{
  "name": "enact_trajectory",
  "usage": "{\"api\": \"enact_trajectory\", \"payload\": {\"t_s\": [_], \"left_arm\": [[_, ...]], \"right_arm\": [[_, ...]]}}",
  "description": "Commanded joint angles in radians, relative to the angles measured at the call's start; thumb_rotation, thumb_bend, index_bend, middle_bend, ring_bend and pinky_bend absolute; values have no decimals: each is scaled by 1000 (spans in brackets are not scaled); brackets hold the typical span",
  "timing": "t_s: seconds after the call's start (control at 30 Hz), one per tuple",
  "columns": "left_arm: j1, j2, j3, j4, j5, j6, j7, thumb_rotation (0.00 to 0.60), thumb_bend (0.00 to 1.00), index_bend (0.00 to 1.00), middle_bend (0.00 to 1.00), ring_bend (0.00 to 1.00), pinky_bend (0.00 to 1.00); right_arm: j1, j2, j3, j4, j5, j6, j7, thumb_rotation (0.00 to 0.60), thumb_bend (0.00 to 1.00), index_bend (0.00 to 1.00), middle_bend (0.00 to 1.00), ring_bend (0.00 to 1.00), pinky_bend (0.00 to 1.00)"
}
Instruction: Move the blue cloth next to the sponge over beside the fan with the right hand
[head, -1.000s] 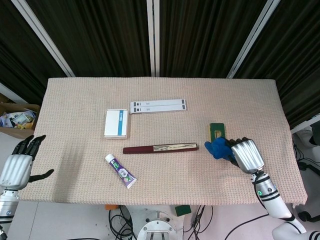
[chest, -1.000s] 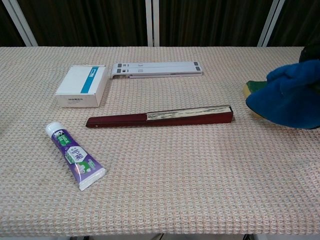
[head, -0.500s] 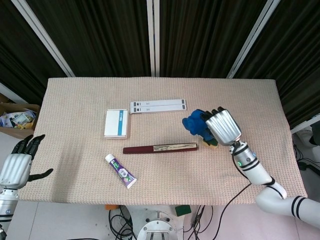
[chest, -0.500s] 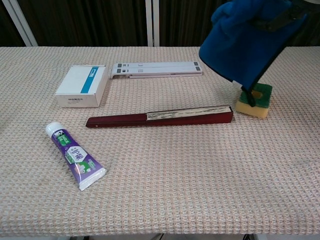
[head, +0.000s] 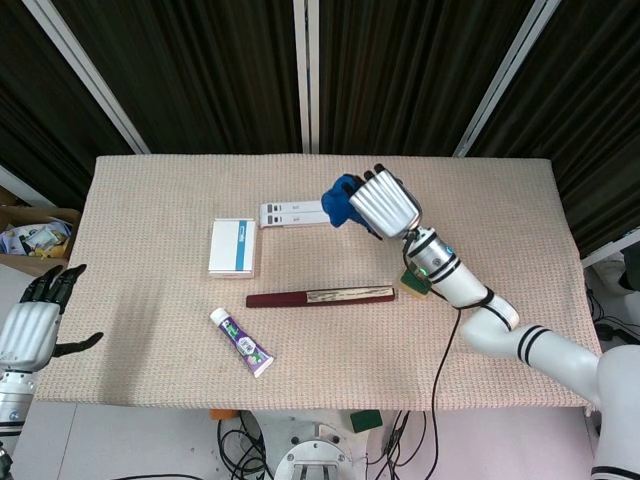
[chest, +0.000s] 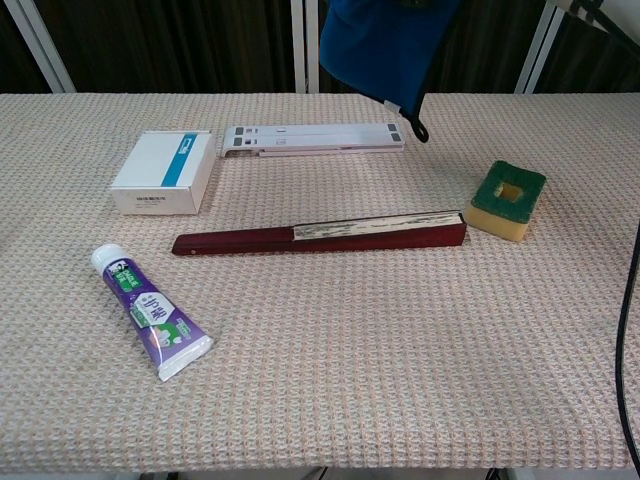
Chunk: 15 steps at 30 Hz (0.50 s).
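Observation:
My right hand (head: 385, 203) holds the blue cloth (head: 341, 200) high above the table, over the white folding stand. In the chest view the cloth (chest: 385, 48) hangs down from the top edge and the hand itself is cut off. The folded dark red fan (head: 321, 297) (chest: 320, 233) lies in the middle of the table, well in front of the cloth. The green and yellow sponge (chest: 508, 200) sits right of the fan's end; in the head view my forearm covers most of the sponge (head: 414, 283). My left hand (head: 34, 325) hangs off the table's left edge with fingers apart, holding nothing.
A white folding stand (head: 316, 212) (chest: 313, 137) lies behind the fan. A white box with a blue stripe (head: 232, 246) (chest: 163, 171) is at the left. A toothpaste tube (head: 241, 341) (chest: 150, 310) lies at the front left. A cable (chest: 629, 320) runs down the right edge.
My right hand lifted the blue cloth from beside the sponge and carried it up and to the left, from the table's right side to above the white stand. The sponge is uncovered.

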Motion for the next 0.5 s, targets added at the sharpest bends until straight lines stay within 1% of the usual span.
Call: {"api": "enact_trajectory", "payload": {"t_s": [0.03, 0.13, 0.23, 0.27, 0.5], "left_arm": [[-3, -5, -1, 7, -5, -7, -4, 538, 40, 86, 146, 74, 162], [-5, -10, 0, 15, -10, -13, -9, 539, 40, 86, 146, 74, 162], [-4, -13, -1, 23, -14, -14, -16, 535, 40, 86, 146, 74, 163], [-4, -13, -2, 25, -15, -14, -19, 535, 40, 86, 146, 74, 163], [-3, -22, 1, 50, -17, -18, -42, 536, 41, 86, 146, 73, 162]], "right_arm": [[101, -97, -19, 185, -27, -29, 70, 600, 425, 945, 850, 693, 748], [152, -145, -46, 285, -44, -47, 103, 600, 425, 944, 850, 693, 749], [183, -179, -88, 347, -69, -53, 142, 600, 424, 943, 850, 693, 748], [188, -192, -110, 366, -81, -50, 155, 600, 424, 943, 850, 693, 748], [170, -252, -219, 428, -126, -16, 222, 600, 422, 943, 850, 693, 749]]}}
